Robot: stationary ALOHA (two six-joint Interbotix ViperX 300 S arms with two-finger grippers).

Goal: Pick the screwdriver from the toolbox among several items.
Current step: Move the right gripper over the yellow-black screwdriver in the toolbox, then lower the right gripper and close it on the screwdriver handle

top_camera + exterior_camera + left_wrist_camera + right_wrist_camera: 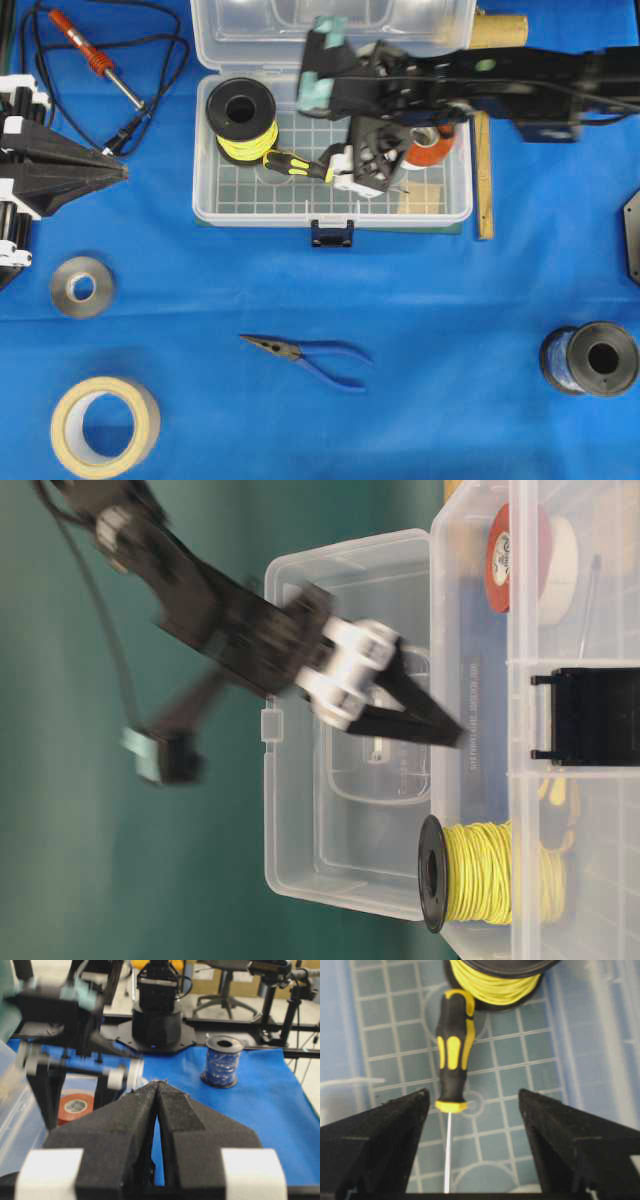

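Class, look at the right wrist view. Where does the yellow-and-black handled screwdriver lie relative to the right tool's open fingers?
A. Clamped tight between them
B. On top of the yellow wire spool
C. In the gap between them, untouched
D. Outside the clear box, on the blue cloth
C: the yellow-and-black handled screwdriver lies on the clear box's grid floor, in the gap of the right tool, with clear space to each finger.

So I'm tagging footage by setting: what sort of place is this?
Probably a robotics lab workbench: a blue cloth laid with tools like pliers, an office chair behind it, and camera stands.
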